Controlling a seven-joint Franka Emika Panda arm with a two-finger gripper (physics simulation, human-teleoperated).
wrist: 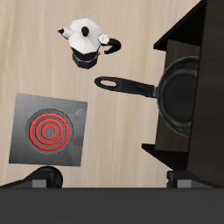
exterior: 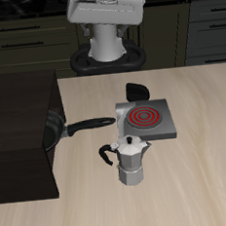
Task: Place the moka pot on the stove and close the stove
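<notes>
The silver moka pot (exterior: 131, 160) (wrist: 86, 39) stands upright on the wooden table, nearer the front edge than the stove. The stove (exterior: 145, 120) (wrist: 50, 131) is a flat grey plate whose spiral coil glows red, with a black knob (exterior: 135, 89) at its back edge. Nothing sits on the coil. My gripper (wrist: 112, 179) hangs high above the table, farther back than the stove, and is open with nothing between its dark fingertips (wrist: 44, 178). In the exterior view the white arm (exterior: 105, 28) shows at the table's back.
A black frying pan (exterior: 56, 128) (wrist: 179, 92) rests inside a large black box (exterior: 20, 139) (wrist: 197, 52). Its long handle (exterior: 87, 125) reaches toward the stove, just behind the moka pot.
</notes>
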